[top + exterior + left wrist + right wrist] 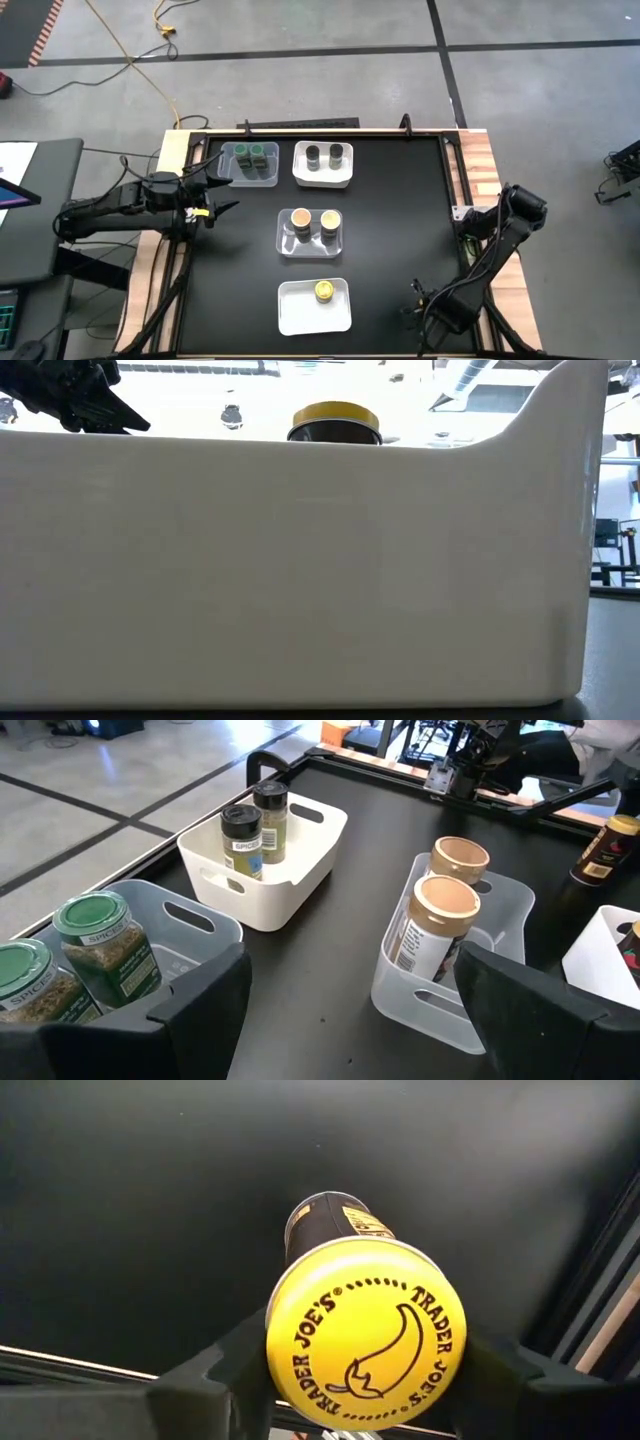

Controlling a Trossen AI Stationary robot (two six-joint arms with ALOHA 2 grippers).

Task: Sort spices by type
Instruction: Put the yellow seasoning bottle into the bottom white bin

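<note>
Trays on the black table hold the spices: green-lidded jars (253, 152) in a clear tray, dark grey ones (323, 153) in a white tray, tan ones (315, 218) in a clear tray, and one yellow-lidded jar (325, 291) in the near white tray (300, 315). Another yellow-lidded jar (362, 1335) stands on the table near the right front corner. My right gripper (365, 1365) is shut on it from above and hides it in the high view, where that gripper (427, 300) shows dark. My left gripper (350, 1040) hovers open beside the green-lid tray at the table's left side. My right gripper pinches the jar's yellow lid by its rim (275, 1342), one finger (215, 1380) on each of two opposite sides. The fingers come from above, pointing down. The jar stands upright below them, and its dark lower end (312, 1210) looks to be on the table.
The low view is filled by the near white tray's wall (300, 580), with a yellow lid (335, 417) showing over its rim. Wooden rails (485, 180) edge the table's right side. Bare black table lies between the trays and the right arm.
</note>
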